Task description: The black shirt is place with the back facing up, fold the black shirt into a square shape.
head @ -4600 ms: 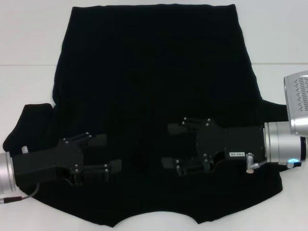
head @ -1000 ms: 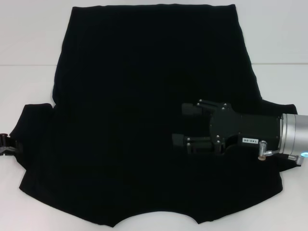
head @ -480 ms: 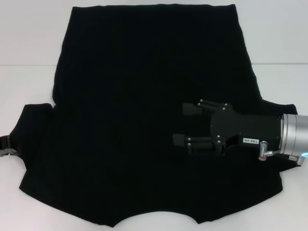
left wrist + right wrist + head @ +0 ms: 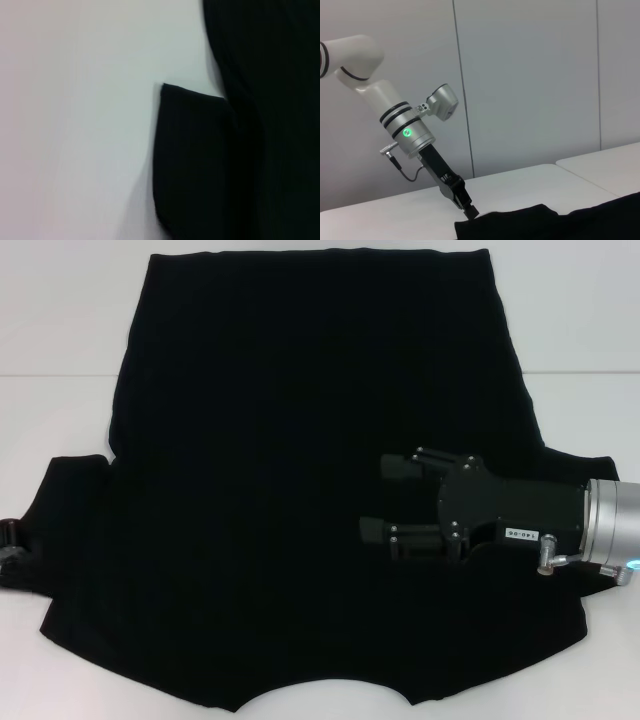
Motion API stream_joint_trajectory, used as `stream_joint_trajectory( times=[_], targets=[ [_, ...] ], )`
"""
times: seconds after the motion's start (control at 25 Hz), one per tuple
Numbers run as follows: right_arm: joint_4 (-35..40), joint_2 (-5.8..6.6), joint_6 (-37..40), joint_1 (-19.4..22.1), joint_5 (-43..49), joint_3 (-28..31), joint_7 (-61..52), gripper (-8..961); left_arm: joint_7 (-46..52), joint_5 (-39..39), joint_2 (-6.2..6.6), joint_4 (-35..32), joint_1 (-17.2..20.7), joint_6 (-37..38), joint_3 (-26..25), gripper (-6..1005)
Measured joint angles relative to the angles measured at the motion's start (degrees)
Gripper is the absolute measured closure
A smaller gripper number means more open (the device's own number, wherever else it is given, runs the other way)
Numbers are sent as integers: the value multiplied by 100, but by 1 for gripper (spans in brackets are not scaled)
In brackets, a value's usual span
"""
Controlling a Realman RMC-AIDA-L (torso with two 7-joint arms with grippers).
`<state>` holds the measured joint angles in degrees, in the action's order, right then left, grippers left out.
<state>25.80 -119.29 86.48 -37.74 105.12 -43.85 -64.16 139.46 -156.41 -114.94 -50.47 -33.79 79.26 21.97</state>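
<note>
So far no fold shows: the black shirt [image 4: 300, 480] lies spread flat across the white table [image 4: 60, 330], both sleeves out, neckline nearest the robot, so every fold is left to do. The right gripper [image 4: 385, 498] hovers over the shirt's right side, fingers apart, holding nothing. The left gripper [image 4: 468, 212] points down at the left sleeve's edge; whether it has pinched the cloth I cannot tell.

A short sleeve [image 4: 192, 160] of the black shirt [image 4: 280, 120] lies flat on the white table [image 4: 75, 125], its squared corner jutting out from the body of the cloth. The rest of the shirt fills the side beyond it, dark and plain.
</note>
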Motion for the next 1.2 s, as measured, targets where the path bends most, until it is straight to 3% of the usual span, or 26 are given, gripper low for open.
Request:
stream_joint_trajectory(
  times=[0.28, 0.68, 0.92, 1.2],
  targets=[
    [1, 1, -5, 3, 0, 4, 7, 38, 52, -7, 7, -156, 73, 51, -13, 933],
    [27, -4, -41, 4, 0, 26, 17, 38, 152, -47, 41, -560, 292, 235, -157, 499],
    [38, -7, -44, -11, 0, 26, 25, 38, 152, -64, 42, -543, 304, 248, -152, 317],
    [40, -7, -44, -15, 0, 26, 27, 37, 152, -87, 14, -538, 300, 257, -76, 232]
  ],
)
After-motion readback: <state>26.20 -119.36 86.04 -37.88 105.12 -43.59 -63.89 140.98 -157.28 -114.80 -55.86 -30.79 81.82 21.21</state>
